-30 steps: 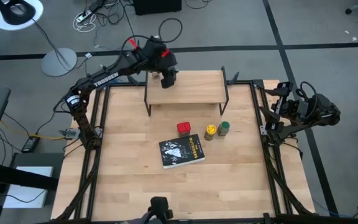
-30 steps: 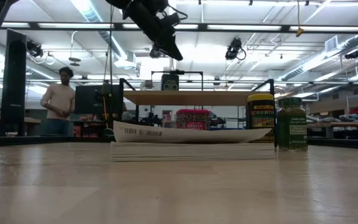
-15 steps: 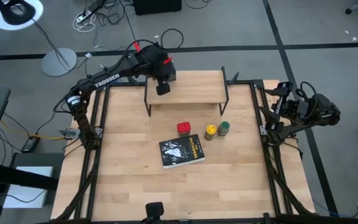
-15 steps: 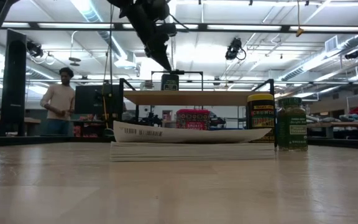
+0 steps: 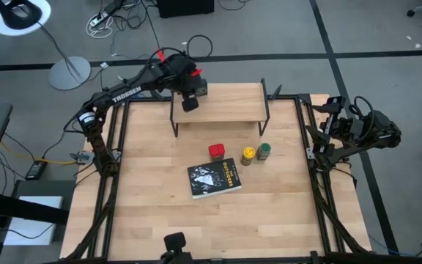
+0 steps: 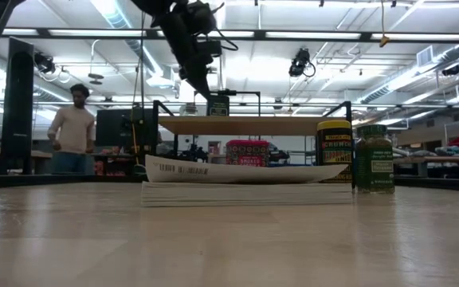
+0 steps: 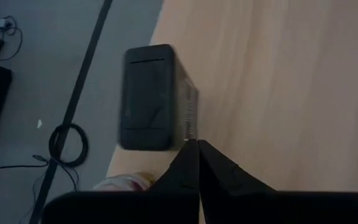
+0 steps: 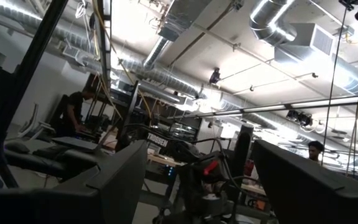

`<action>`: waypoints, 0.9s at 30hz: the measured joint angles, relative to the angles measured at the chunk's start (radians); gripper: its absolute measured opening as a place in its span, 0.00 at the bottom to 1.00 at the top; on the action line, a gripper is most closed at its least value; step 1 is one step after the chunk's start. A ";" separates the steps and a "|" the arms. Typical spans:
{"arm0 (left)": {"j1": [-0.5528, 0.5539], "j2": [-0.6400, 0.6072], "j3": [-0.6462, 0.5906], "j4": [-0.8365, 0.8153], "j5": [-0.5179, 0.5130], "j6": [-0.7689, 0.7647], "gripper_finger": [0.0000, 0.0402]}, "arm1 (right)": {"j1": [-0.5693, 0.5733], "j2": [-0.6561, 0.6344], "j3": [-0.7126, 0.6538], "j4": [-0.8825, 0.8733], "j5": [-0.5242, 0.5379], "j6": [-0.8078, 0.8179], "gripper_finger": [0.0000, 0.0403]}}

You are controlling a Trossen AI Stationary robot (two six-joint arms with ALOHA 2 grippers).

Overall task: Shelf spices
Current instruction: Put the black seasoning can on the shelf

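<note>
**Over the shelf's left end: fingers shut, nothing in them, three containers waiting**

Above the left end of the shelf (image 5: 218, 103) hangs the left gripper (image 5: 190, 103), its two fingers (image 7: 188, 163) pressed flat together with nothing between them. Just beyond the fingertips, in the left wrist view, the dark tin (image 7: 148, 96) stands upright near the plank's corner, apart from the fingers; a pale rounded thing shows at the plank's very edge beside it, too little of it to name. From table height the same tin (image 6: 217, 105) sits on top of the plank, with the arm above and to one side of it.

My reading is that the tin is placed, and the step now is to bring the shut fingers down to the tin and nudge it on the shelf. After that, lift straight up before swinging sideways, because the tin is close to the fingertips and close to the edge; a sideways brush could tip it off. Spread the fingers on the way across, not over the shelf.

Down on the table (image 5: 152, 183), in front of the shelf, the red tin (image 5: 216, 151), the yellow-topped jar (image 5: 247, 154) and the green-topped jar (image 5: 264, 151) stand in a row just behind the black book (image 5: 215, 178). The two jars almost touch, so the red tin, standing clear, looks the easier next pick.

The right gripper (image 5: 327, 126) waits at the table's right edge, fingers spread wide and empty.
</note>
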 joint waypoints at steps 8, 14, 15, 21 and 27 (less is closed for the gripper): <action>0.029 0.000 0.000 0.014 -0.002 -0.004 0.00 | 0.000 0.000 0.000 0.001 0.000 0.001 0.73; 0.030 0.000 0.000 0.014 -0.002 -0.007 0.00 | 0.000 0.000 0.000 0.000 0.000 -0.001 0.73; 0.030 0.000 0.000 0.014 -0.003 -0.007 0.00 | 0.000 0.000 0.000 0.000 0.000 -0.002 0.73; 0.031 0.000 0.000 0.013 -0.030 -0.008 0.00 | 0.000 0.000 0.000 0.001 0.000 -0.002 0.73; 0.030 0.001 0.010 0.010 -0.044 -0.007 0.00 | 0.000 0.000 0.000 0.001 0.000 -0.002 0.73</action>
